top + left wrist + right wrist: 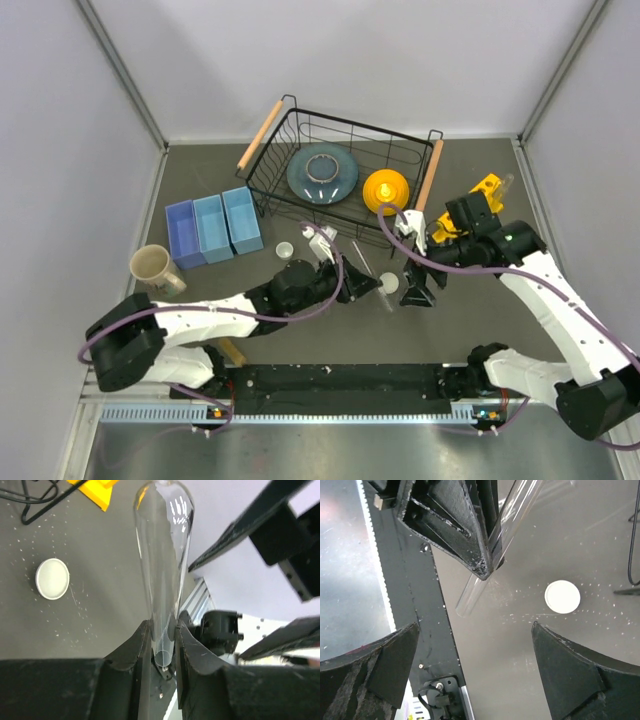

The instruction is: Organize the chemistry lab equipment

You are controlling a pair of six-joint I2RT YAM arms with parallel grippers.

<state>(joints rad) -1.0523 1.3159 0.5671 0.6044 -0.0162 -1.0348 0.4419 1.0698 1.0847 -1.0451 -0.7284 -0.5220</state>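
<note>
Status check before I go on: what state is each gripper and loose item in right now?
Left gripper: shut on the thin clear glass tube.
Thin clear glass tube: clamped near its open end, pointing away from the fingers.
Right gripper: open, holding nothing.
Small white round piece: lying flat on the table, loose.
Yellow plastic block rack: on the table, right of the basket.
Black wire basket: holds a grey-blue plate and an orange bowl.

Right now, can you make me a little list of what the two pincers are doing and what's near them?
left pincer: shut on the clear tube
right pincer: open, holding nothing
white round piece: lying flat near the tube
yellow rack: right of the wire basket
</note>
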